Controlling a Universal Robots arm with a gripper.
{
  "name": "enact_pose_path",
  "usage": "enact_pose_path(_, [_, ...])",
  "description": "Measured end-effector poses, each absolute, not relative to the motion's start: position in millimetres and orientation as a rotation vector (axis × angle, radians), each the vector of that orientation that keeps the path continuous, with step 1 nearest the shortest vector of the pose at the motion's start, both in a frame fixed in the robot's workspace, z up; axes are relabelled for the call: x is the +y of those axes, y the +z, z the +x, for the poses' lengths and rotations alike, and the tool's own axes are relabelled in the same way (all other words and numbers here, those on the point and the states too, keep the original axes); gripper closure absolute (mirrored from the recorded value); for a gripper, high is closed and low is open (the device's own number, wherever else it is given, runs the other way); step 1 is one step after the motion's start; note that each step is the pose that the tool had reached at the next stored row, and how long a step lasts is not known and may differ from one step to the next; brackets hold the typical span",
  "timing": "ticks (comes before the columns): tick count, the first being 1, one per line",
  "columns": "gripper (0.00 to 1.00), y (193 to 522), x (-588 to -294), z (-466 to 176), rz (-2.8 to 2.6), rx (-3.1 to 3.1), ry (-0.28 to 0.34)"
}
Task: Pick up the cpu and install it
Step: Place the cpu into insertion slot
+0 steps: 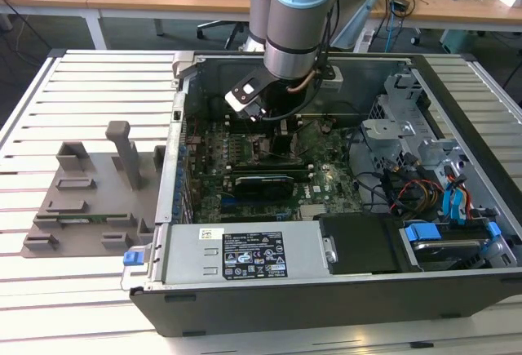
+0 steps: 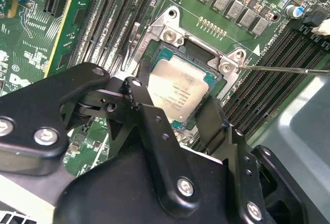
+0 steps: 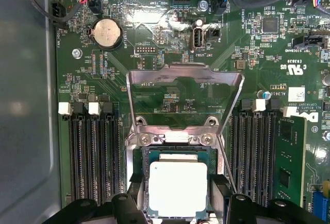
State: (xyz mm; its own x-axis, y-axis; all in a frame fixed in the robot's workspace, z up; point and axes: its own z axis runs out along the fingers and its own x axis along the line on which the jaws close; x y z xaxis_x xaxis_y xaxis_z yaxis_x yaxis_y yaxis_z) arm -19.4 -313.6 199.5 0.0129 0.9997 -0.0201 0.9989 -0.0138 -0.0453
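Note:
The cpu (image 3: 178, 187), a pale silver square with a thin green rim, lies flat in the motherboard socket (image 3: 135, 154); the second wrist view shows the cpu (image 2: 180, 87) too. My gripper (image 3: 178, 195) reaches down over it, with one black finger (image 3: 135, 189) at each of two opposite edges, not yet closed on the chip. The gripper (image 2: 172, 100) flanks it the same way in the second wrist view. The socket's metal load plate (image 3: 185, 77) stands flipped open beyond the chip. In the exterior view the arm's wrist (image 1: 289, 53) is lowered into the open computer case (image 1: 326, 306).
Rows of black memory slots (image 3: 93, 157) run along both sides of the socket. A thin latch lever (image 2: 283, 70) sticks out beside it. A long black card (image 1: 263, 182), power supply (image 1: 245, 253) and drive cage (image 1: 408, 126) crowd the case. A grey fixture (image 1: 90, 192) sits on the slatted table.

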Motion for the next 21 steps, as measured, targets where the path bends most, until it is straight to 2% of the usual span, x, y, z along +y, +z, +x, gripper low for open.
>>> enact_pose_path(12, [0.38,199,-311,-19,-2.223,-2.193,0.072])
enact_pose_path(19, [0.38,210,-310,-19,-2.222,-2.194,0.072])
enact_pose_path(21, [0.58,210,-311,-19,-2.222,-2.194,0.072])
